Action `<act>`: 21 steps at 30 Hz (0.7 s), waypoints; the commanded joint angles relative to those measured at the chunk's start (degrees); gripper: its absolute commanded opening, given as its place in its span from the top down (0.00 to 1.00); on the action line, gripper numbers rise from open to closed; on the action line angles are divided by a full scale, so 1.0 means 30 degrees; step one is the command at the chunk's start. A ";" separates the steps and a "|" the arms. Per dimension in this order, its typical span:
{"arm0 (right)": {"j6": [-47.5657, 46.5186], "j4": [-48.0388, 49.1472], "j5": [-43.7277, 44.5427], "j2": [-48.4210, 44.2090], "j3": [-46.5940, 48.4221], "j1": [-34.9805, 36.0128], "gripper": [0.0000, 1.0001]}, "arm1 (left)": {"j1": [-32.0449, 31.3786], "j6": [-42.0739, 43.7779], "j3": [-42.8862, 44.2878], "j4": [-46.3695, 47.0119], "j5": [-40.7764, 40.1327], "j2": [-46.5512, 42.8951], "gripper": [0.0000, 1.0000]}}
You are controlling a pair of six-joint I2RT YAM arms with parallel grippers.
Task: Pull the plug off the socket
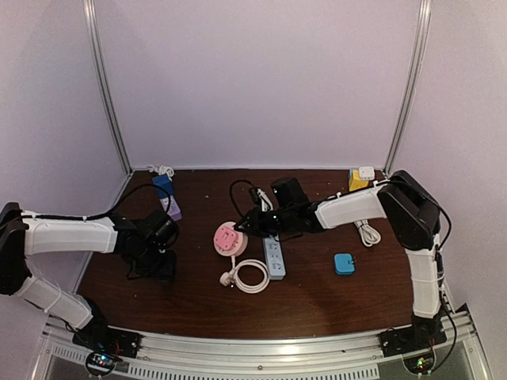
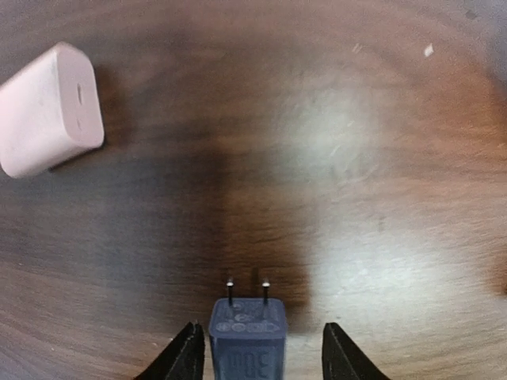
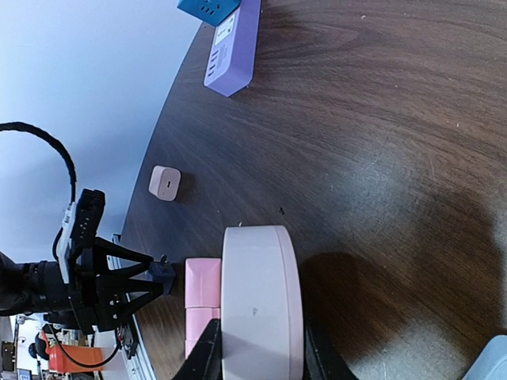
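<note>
A round pink socket (image 1: pixel 227 237) lies mid-table; in the right wrist view (image 3: pixel 260 297) it is seen edge-on with pink square plugs (image 3: pixel 201 294) on its face. My right gripper (image 1: pixel 242 228) is shut on the socket's rim, one finger on each side (image 3: pixel 258 360). My left gripper (image 1: pixel 161 267) sits low at the table's left. In the left wrist view it (image 2: pixel 265 356) is open, with a dark blue two-prong plug (image 2: pixel 247 340) between the fingers, close to the left one and apart from the right one. That plug also shows in the right wrist view (image 3: pixel 162 274).
A white power strip (image 1: pixel 274 257) and coiled white cable (image 1: pixel 250 277) lie right of the socket. A small blue block (image 1: pixel 343 264) lies further right. Blue and purple strips (image 1: pixel 167 195) sit back left. A pale pink adapter (image 2: pixel 49 109) lies near my left gripper.
</note>
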 commanded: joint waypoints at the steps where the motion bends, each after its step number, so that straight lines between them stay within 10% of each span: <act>1: -0.0443 0.0281 0.0606 -0.1606 -0.0115 0.0124 1.00 | 0.0122 0.0359 0.1936 -0.0693 -0.0041 -0.0916 0.48; 21: -0.0498 0.0153 0.2486 -0.4754 -0.0165 0.0201 1.00 | 0.1265 -0.3817 0.1562 1.0541 0.8960 -0.2749 0.29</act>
